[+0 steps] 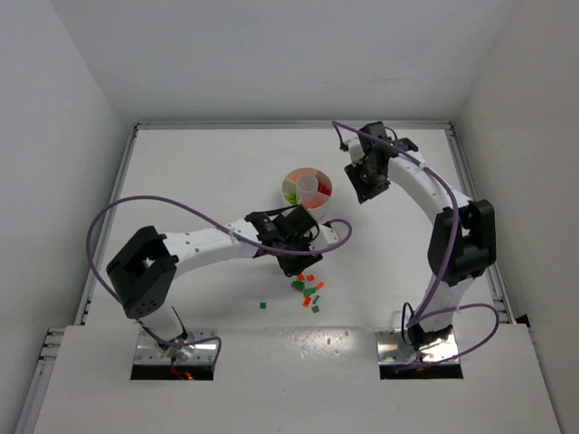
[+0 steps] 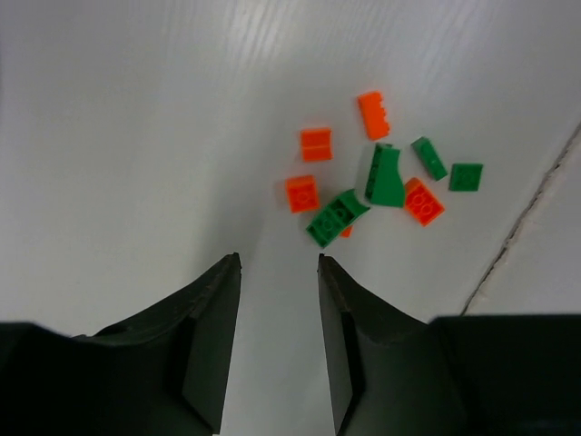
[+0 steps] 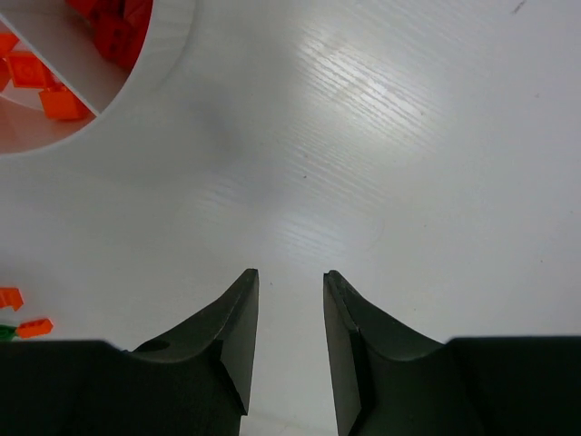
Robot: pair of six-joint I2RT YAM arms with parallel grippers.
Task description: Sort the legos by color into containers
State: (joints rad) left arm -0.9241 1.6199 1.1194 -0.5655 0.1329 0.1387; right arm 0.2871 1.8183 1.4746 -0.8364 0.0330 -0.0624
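While the left gripper hangs low over the table with its fingers a little apart and nothing between them, the loose bricks lie just ahead of its tips and slightly to their right. Four orange and four green ones form a tight cluster. A further orange scrap is almost hidden under the nearest green brick, whose long axis slants away to the right. The green wedge points nearly straight away from the fingers, and the far orange brick runs the same way, leaning a little left.

Left of the fingers the table is bare. To their right a dark seam crosses diagonally just past the cluster. From above, this gripper is just beyond the cluster's far edge, and one green brick lies alone, back toward the arm's base.

The right gripper is likewise parted and empty, with bare table ahead and to its right. The dish is cut off at the upper left of its wrist view, ahead and left of the tips. Only two compartments show, one with red bricks and one with orange. In the top view the dish sits between the two grippers, its contents too small to read beyond colour.
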